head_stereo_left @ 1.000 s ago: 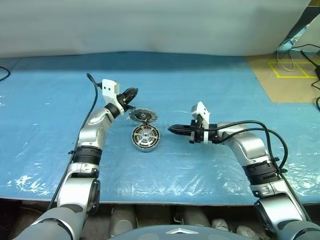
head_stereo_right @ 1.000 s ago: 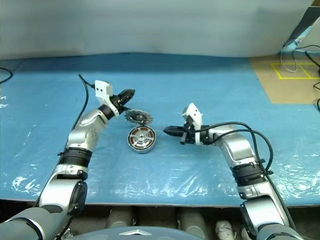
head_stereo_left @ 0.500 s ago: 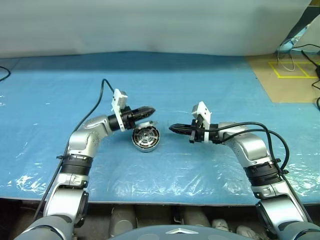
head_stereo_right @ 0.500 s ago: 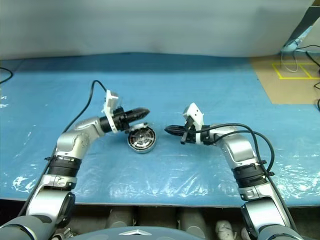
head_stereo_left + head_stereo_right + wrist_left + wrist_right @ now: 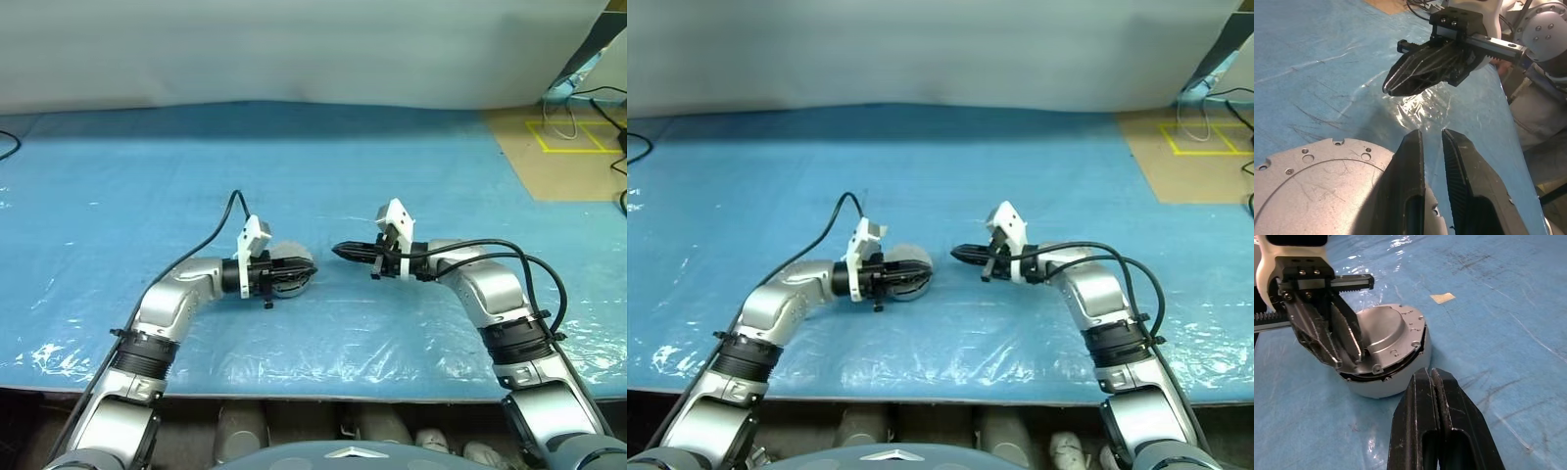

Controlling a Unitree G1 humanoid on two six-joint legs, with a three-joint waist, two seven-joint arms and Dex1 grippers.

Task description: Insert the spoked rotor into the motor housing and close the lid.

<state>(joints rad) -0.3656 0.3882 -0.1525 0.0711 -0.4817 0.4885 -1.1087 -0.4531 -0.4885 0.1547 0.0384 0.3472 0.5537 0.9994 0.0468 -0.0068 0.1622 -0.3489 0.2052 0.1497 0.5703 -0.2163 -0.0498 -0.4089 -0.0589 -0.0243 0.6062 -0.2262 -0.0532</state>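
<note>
The blue plastic sheet (image 5: 411, 166) is lying bare on every side of the motor housing (image 5: 1382, 377), so open passage is running behind it, in front of it and far out to both sides. The one crowded spot is the housing itself. The lid (image 5: 1388, 335) is sitting tilted on top of it, and the left gripper (image 5: 908, 275) is lying level across that lid with its fingers (image 5: 1411, 183) slightly parted, blocking any approach from above and from the left. The right gripper (image 5: 341, 254) is hanging just beside the housing with fingers pressed together, leaving a narrow gap of bare sheet between its tips and the housing wall.
</note>
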